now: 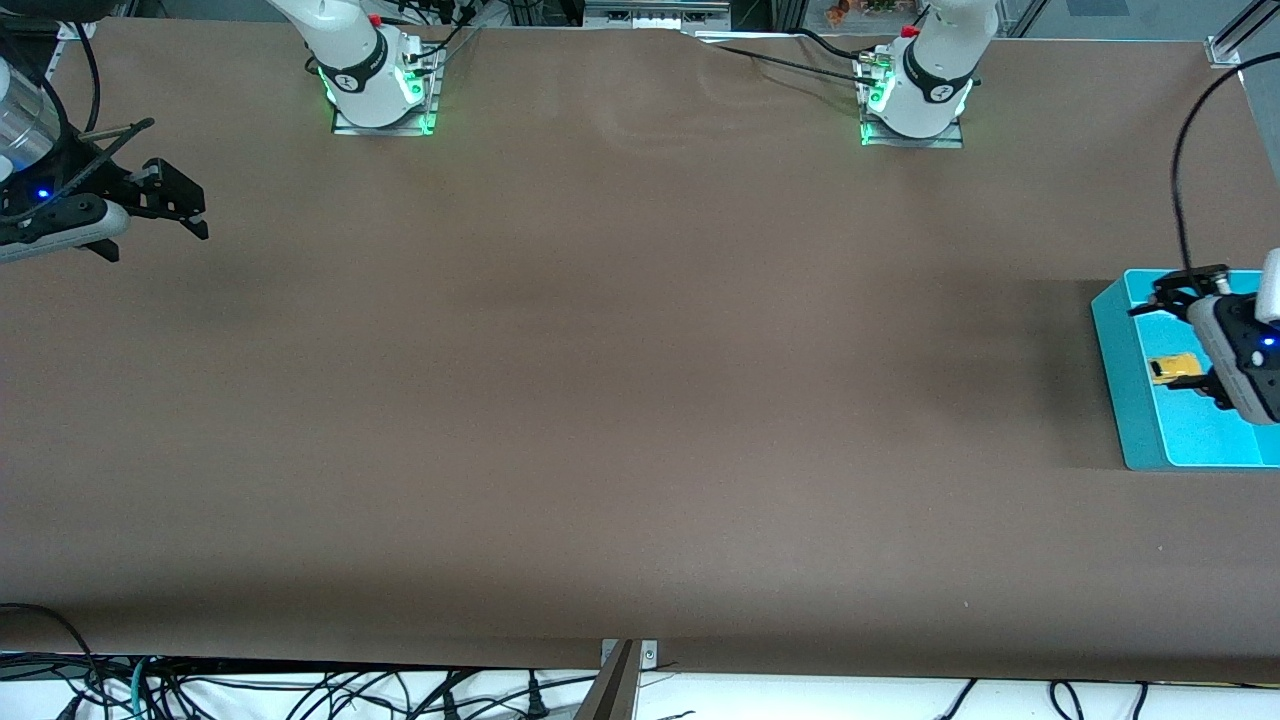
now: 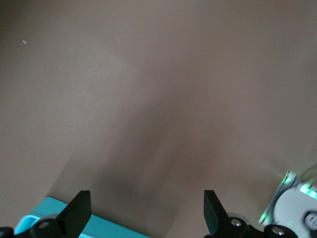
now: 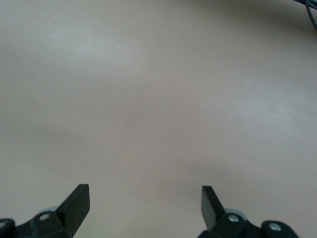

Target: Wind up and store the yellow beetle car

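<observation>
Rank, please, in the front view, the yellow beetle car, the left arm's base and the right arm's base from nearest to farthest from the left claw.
Measured from the left claw, open over the teal tray:
1. The yellow beetle car, in the tray right under that claw.
2. The left arm's base, at the table's top edge, toward the same end.
3. The right arm's base, toward the right arm's end, where the right claw waits, open.

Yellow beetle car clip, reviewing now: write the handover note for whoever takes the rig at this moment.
Left gripper: open, empty, over the teal tray at the left arm's end of the table.
Right gripper: open, empty, waiting over the brown table at the right arm's end.
Yellow beetle car: lying in the tray, by the left gripper.
Done: car appears stored.
Left: winding cannot be confirmed; retract the left arm.
</observation>
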Action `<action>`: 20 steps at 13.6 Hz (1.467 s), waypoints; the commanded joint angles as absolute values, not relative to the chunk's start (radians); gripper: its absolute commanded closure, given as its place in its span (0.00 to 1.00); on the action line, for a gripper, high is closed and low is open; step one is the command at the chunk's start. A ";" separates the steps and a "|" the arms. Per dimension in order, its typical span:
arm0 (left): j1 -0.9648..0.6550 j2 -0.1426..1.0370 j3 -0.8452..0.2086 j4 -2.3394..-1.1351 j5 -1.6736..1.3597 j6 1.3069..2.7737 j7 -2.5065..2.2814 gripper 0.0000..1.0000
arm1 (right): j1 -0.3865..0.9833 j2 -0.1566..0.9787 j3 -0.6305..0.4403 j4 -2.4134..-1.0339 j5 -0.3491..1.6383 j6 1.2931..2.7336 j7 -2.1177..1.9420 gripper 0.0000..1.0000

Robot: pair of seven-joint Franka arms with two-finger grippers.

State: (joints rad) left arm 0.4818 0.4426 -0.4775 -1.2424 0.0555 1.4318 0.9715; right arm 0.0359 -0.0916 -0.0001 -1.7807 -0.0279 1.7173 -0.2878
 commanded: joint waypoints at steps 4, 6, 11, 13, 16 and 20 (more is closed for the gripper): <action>0.218 0.169 -0.226 -1.521 -0.044 1.480 0.441 0.00 | 0.046 -0.115 -0.005 -1.769 -0.028 1.683 -0.276 0.00; 0.088 0.108 -0.111 -1.592 -0.054 1.508 0.304 0.00 | 0.046 -0.121 -0.009 -1.769 -0.026 1.669 -0.278 0.00; 0.029 -0.086 -0.074 -1.890 -0.058 1.710 0.214 0.00 | 0.046 -0.127 -0.005 -1.769 -0.028 1.652 -0.284 0.00; -0.020 -0.094 -0.058 -1.884 -0.052 1.710 0.180 0.00 | 0.046 -0.129 -0.006 -1.770 -0.028 1.645 -0.287 0.00; -0.046 -0.087 0.012 -1.867 -0.057 1.709 0.190 0.00 | 0.046 -0.130 -0.005 -1.769 -0.028 1.637 -0.284 0.00; -0.035 -0.054 0.012 -1.804 -0.048 1.753 0.143 0.00 | 0.046 -0.133 -0.008 -1.767 -0.026 1.637 -0.285 0.00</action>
